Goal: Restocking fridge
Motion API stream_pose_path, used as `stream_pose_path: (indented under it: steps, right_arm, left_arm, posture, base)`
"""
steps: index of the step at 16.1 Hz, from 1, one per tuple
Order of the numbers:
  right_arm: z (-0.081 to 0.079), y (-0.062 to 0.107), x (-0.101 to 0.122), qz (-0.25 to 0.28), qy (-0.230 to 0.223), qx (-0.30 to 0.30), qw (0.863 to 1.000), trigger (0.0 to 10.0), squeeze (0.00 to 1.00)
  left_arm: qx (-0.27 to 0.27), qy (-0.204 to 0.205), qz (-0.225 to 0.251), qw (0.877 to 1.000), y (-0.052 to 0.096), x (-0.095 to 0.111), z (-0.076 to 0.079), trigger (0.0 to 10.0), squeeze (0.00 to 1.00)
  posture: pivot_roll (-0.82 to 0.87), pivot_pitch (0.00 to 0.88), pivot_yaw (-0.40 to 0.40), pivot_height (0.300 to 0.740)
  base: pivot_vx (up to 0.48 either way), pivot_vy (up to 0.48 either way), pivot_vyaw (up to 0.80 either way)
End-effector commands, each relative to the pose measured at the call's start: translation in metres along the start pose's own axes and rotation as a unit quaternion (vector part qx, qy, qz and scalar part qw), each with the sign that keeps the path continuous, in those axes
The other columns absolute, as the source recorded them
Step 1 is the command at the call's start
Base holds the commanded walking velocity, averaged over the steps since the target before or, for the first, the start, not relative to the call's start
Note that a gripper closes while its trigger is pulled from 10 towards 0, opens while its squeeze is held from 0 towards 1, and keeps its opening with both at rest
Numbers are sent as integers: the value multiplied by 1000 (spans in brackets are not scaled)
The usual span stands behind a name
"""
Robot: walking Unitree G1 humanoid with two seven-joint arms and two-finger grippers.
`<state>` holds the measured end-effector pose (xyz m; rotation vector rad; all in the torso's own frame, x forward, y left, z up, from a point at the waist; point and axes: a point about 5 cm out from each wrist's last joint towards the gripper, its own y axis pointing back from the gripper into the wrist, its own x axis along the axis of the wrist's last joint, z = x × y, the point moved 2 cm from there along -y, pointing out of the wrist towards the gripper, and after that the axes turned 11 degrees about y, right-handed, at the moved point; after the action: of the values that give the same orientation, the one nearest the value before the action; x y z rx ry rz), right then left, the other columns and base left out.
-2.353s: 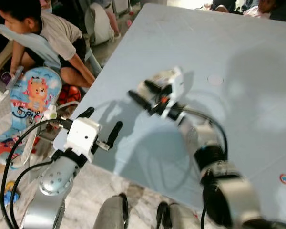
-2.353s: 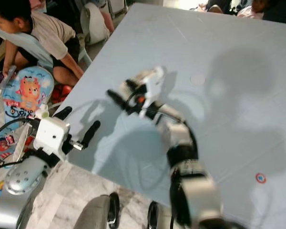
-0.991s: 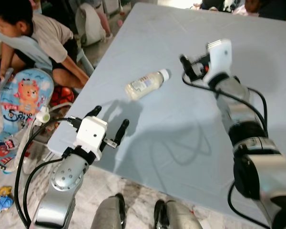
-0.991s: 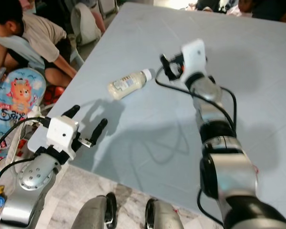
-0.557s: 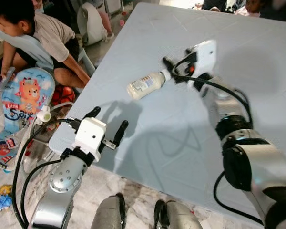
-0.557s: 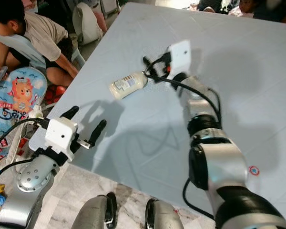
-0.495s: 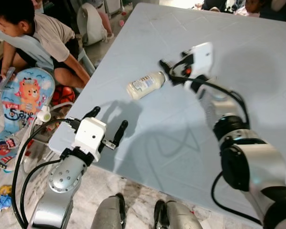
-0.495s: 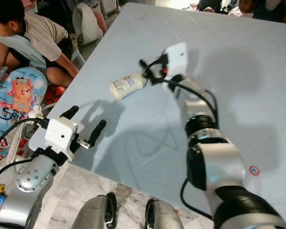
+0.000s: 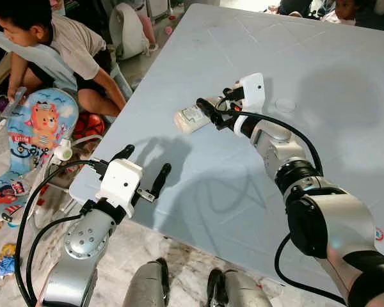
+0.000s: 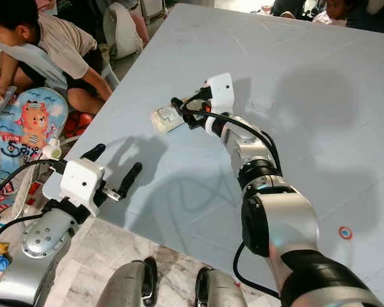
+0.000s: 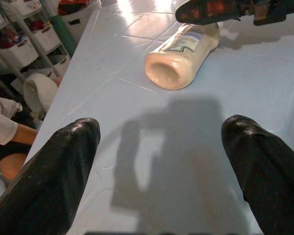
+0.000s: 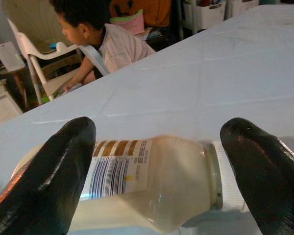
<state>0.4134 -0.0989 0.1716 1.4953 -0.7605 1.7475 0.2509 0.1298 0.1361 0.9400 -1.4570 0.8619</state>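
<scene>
Right claw [image 12: 157, 166] astride smooth plastic bottle [image 12: 137, 181]

The pale blue desk [image 9: 345, 160] has a smooth, faintly glossy top with shallow moulded lines. The cream-coloured translucent plastic bottle [image 12: 152, 186] looks glossy, with a printed paper label and a ribbed white plastic cap. The right claw [image 12: 161, 161] has matt-black, slightly grainy fingers [image 12: 54, 181], on a brushed silver metal arm [image 9: 333, 224].

bright overhead light, soft arm shadows on the pale table [image 9: 345, 57], wrist views soft-focused up close
</scene>
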Motion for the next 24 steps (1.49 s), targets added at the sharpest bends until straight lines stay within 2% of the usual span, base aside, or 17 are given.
stream_pose_path:
  steps: [1,5,6,9,11,16,18,20,21,22,24]
  right_arm:
    - [-8,2,-11,-15,-8,22,1000,10000,0]
    - [-27,7,-17,10,-20,110,994,10000,0]
    - [-31,9,-18,15,-10,128,992,10000,0]
    - [-51,23,-17,42,-2,196,980,10000,0]
    - [-62,31,-7,61,-4,227,972,10000,0]
    - [-70,44,13,79,-1,250,965,10000,0]
    - [-73,53,18,81,46,250,964,10000,0]
    - [-64,56,17,83,84,228,966,10000,0]
    - [-50,57,13,73,158,205,963,10000,0]
    - [-40,55,7,57,207,189,958,10000,0]
    - [-24,52,2,29,259,163,952,10000,0]
  left_arm:
    - [-7,-10,-2,1000,3,2,2,10000,0]
    - [-10,-9,-2,1000,2,2,3,10000,0]
    - [-10,-8,-2,1000,2,1,3,10000,0]
    - [-13,-7,-1,1000,0,2,4,10000,0]
    - [-14,-6,0,1000,-1,1,5,10000,0]
    - [-11,-6,3,1000,-4,1,5,10000,0]
    - [-8,-5,4,1000,-4,0,5,10000,0]
    - [-7,-5,3,1000,-5,0,5,10000,0]
    - [-5,-4,2,1000,-6,-1,4,10000,0]
    - [11,-4,-3,1000,-7,-3,1,10000,0]
    - [84,-10,-27,996,-4,-11,-20,10000,0]
  posture:
    - [186,188,29,740]
    - [179,190,26,740]
    - [179,190,26,740]
    - [157,190,24,740]
    - [148,189,24,740]
    - [139,179,11,740]
    - [131,173,7,740]
    - [124,169,4,740]
    - [121,167,2,740]
    - [120,167,2,740]
    - [122,167,2,740]
  base:
    - [0,0,0]
    - [0,0,0]
    - [0,0,0]
    - [0,0,0]
    - [0,0,0]
    - [0,0,0]
    - [0,0,0]
    - [0,0,0]
    - [0,0,0]
    - [0,0,0]
    - [0,0,0]
